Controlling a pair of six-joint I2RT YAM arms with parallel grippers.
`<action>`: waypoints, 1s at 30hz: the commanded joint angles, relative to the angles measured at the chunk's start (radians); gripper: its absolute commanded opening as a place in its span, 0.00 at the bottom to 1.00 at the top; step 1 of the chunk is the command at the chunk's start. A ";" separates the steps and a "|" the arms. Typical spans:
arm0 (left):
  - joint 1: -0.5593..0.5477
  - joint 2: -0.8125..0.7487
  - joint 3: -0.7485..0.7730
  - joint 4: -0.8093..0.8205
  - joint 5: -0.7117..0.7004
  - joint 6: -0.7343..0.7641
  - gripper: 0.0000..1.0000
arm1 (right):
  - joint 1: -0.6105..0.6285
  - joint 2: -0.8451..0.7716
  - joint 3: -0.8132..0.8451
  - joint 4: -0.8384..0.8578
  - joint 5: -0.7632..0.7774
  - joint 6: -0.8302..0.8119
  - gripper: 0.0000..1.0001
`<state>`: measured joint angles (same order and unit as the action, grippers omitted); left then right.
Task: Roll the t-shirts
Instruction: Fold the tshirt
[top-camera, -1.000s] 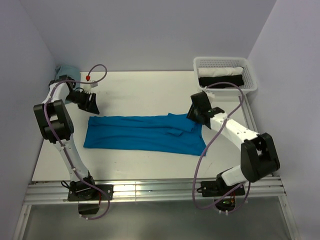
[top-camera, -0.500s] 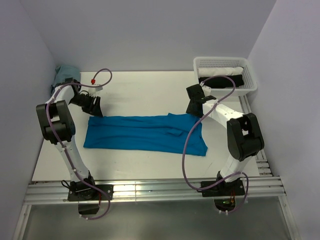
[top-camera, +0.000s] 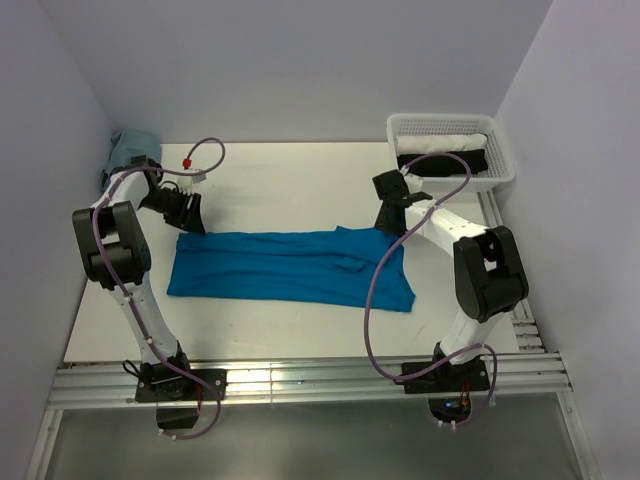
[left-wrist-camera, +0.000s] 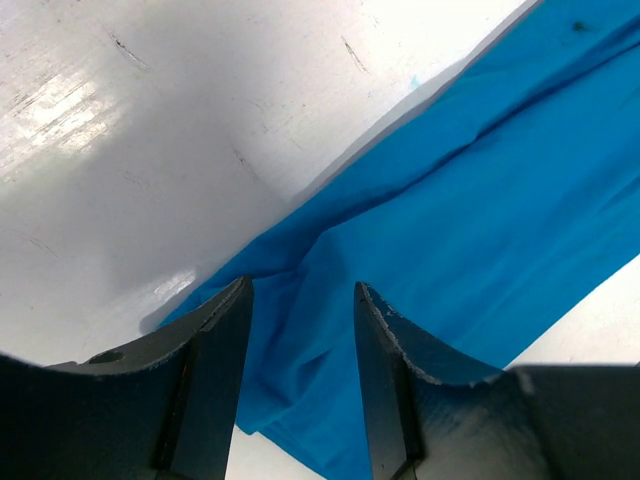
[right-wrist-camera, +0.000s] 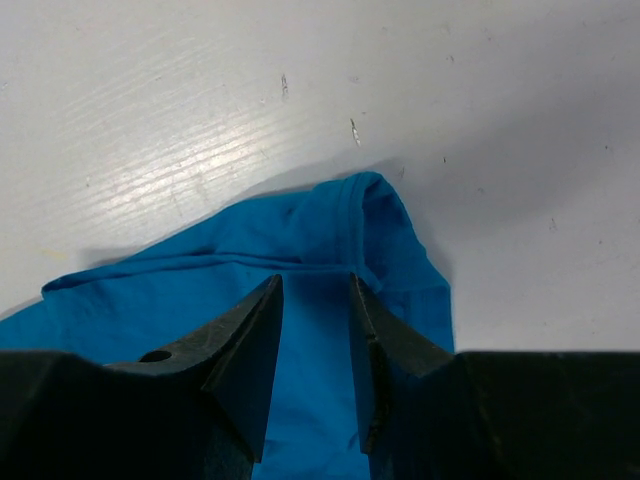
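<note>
Arm bases are sitting on the rail (top-camera: 300, 380) at the near edge of the table (top-camera: 300, 180).

The turquoise tee (top-camera: 290, 265) is lying mid-table as a long folded strip running left to right. It is lying flat, with no roll started (judging it ready for rolling from one end).

- The left gripper (top-camera: 190, 218) is hanging over the strip's far-left corner with fingers apart. In the wrist view the folded edge is passing between the fingertips.
- The right gripper (top-camera: 386, 220) is hanging over the far-right corner with fingers apart, straddling the hemmed sleeve or corner flap.
- Neither is clamping anything. I cannot tell whether the tips are touching the cloth.

Reason for the placement, as I read it: one gripper per far corner, so both ends get pinched together and the strip stays straight when tugged or turned.

Farther back:
- The basket (top-camera: 500, 150) is holding a white roll (top-camera: 445, 143) and a black roll (top-camera: 440, 162).
- A pale teal heap (top-camera: 125, 150) is waiting in the far-left corner.

Against the frame a second ago:
- The right arm has been lowering its gripper a little at the far corner.
- The left gripper has been dropping toward its corner.
- Over the last half second both are hardly moving.
- The tee itself is staying put.
</note>
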<state>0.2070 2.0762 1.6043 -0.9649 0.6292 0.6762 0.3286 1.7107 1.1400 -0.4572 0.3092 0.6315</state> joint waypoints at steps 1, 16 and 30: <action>-0.004 -0.065 -0.006 0.006 0.001 0.005 0.50 | -0.008 0.010 -0.006 0.006 0.021 0.011 0.40; -0.004 -0.068 -0.007 0.000 0.001 0.010 0.49 | -0.013 -0.006 -0.045 -0.001 0.033 0.023 0.40; -0.004 -0.064 -0.012 0.003 0.000 0.010 0.49 | -0.010 -0.069 -0.063 0.015 -0.007 0.017 0.01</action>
<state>0.2070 2.0575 1.5925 -0.9630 0.6220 0.6765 0.3264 1.7069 1.0863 -0.4576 0.3016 0.6491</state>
